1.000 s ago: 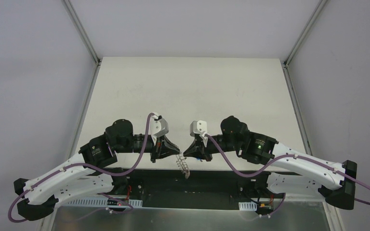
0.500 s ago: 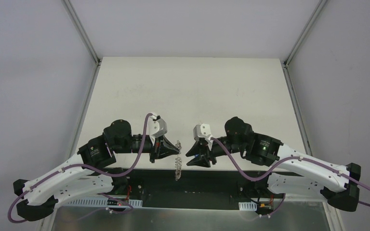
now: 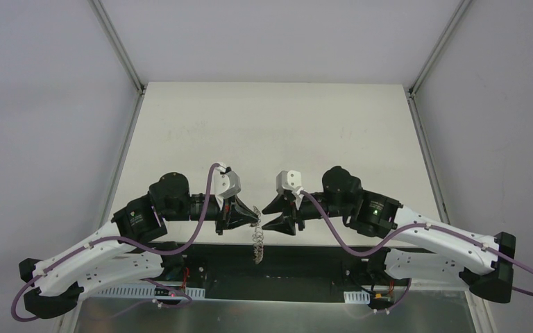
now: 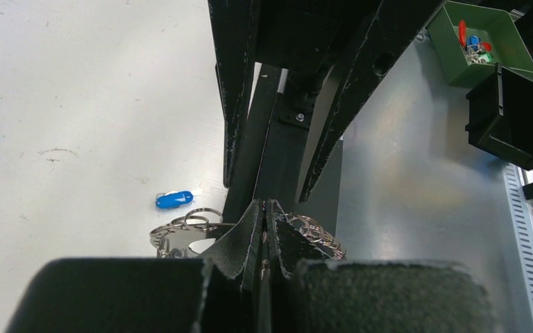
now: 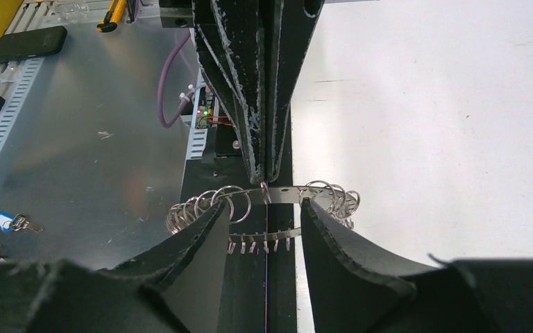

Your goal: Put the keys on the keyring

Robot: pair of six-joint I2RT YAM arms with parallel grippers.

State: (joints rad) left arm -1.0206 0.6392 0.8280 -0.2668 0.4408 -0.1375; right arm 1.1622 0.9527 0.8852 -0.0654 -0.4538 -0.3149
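Keyring [image 5: 284, 193]: held in the air at the centre of the right wrist view, its flat band pinched from above, wire loops fanned to either side and a row of small loops hanging below.
Keyring, overhead view: only a thin glinting streak is made out, at the lower centre, between the two tools and over the dark strip at the near edge of the tabletop [image 3: 271, 132].
Left tool [image 4: 264, 210]: clenched on the keyring; the fingertips are pressed together on the band.
Right tool [image 5: 263, 202]: released, with the fingers spread to either side of the band. Whether the left finger touches the loops cannot be told.
Hidden parts: in the left wrist view most of the ring is covered by the tool's own fingers, and only loops at both sides show.
Blue key [image 4: 175, 200]: lying on the tabletop left of centre, just beyond the ring. Its metal blade is too small to make out.
Second key [image 5: 7, 222]: lying on the grey metal plate [image 5: 76, 139] at the lower left, with a white insert in its tag. Another key below it is cut off by the finger.
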